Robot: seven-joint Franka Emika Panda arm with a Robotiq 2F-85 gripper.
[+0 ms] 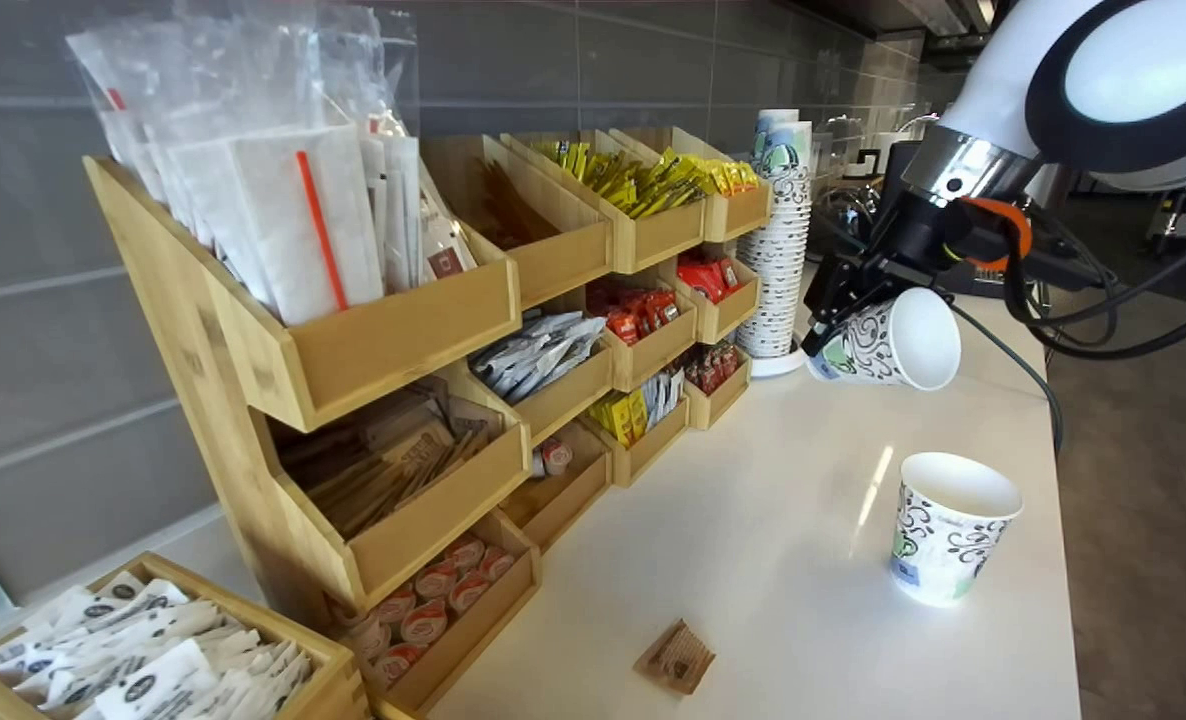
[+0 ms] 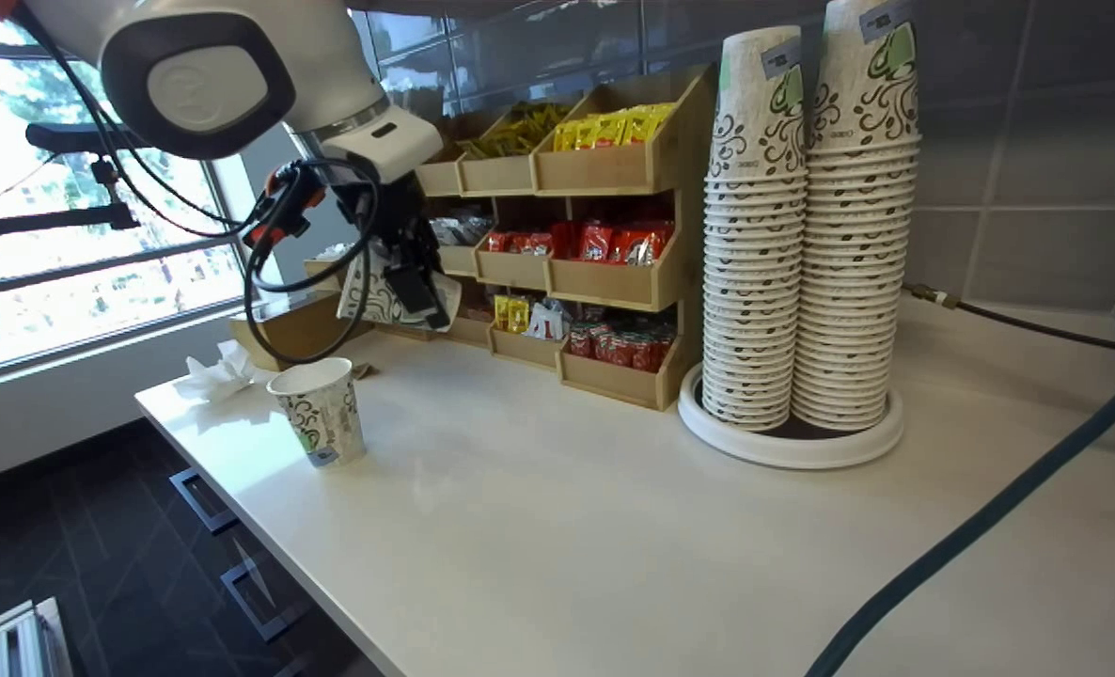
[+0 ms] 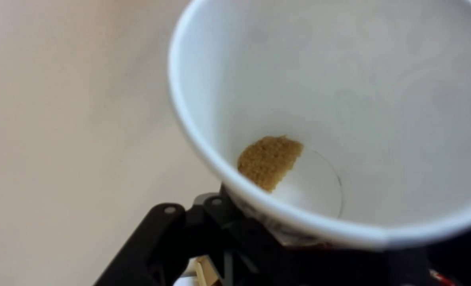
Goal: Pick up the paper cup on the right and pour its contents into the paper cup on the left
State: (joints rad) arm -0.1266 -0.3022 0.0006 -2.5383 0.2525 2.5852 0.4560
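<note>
A patterned paper cup (image 1: 863,345) is held in the air by my gripper (image 1: 825,312), tilted well over on its side, its mouth facing the standing cup's side of the counter. In an exterior view this held cup (image 2: 379,299) is partly covered by the gripper (image 2: 418,282) and cables. In the wrist view the held cup (image 3: 319,79) shows its white inside, with brown granules (image 3: 269,161) lying on part of its bottom. A second paper cup (image 1: 953,540) stands upright on the counter, lower than the held cup and apart from it. It also stands in an exterior view (image 2: 321,414); its contents are hidden.
A wooden shelf (image 1: 403,320) with packets stands along the wall. Tall stacks of paper cups (image 2: 755,282) stand on a round white tray (image 2: 788,456) beside it. A torn brown packet (image 1: 675,657) and crumpled napkin (image 2: 219,374) lie on the counter (image 2: 557,527).
</note>
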